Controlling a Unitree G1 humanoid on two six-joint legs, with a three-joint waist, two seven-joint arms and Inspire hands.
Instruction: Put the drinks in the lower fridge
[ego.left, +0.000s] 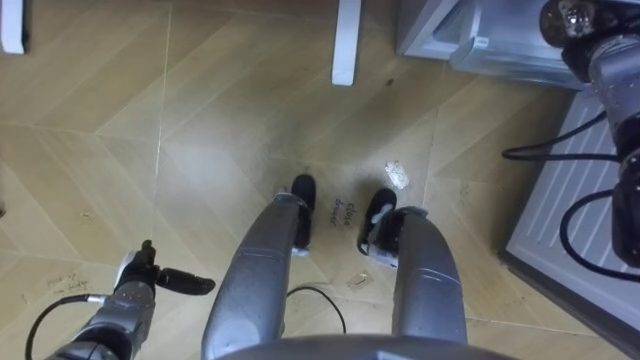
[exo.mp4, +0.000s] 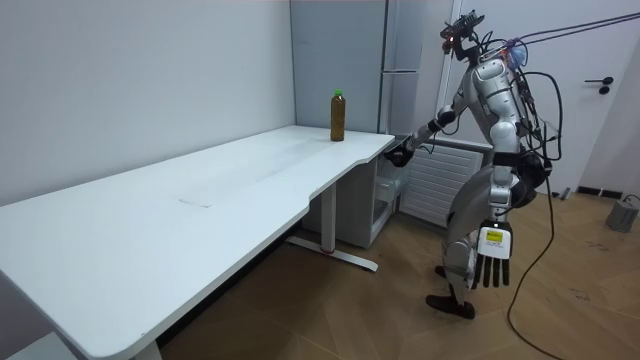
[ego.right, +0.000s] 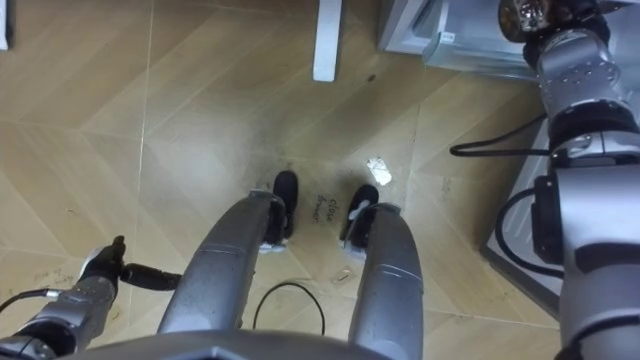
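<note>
- bottle (exo.mp4: 338, 115): brown drink, green cap, upright on the far corner of the white desk (exo.mp4: 200, 200), upper middle of the room view. It is in neither hand and not yet in the fridge.
- bottle label: none readable at this range.
- right hand (exo.mp4: 399, 155): arm stretched out toward the lower part of the grey fridge (exo.mp4: 400, 50), just right of the desk corner and below the bottle, not touching it. Probably there to work the lower door before the drink goes in. It looks like a dark lump with the fingers shut, and I cannot tell whether it has hold of anything.
- left hand (ego.left: 140, 285): lower left of the eye views, hanging by the thigh. Fingers are straight and relaxed and hold nothing. It looks idle, free for the bottle later.
- the robot stands between the desk end and a ribbed white panel (exo.mp4: 445, 180), facing the fridge and close enough to reach it.
- lower fridge compartment: looks open under the reaching arm, not certain.
- floor writing (ego.left: 343, 210): small dark handwritten scribble between the feet, too small to read; likely a stance mark.
- white scrap (ego.left: 397, 176) on the floor just above the right foot.
</note>
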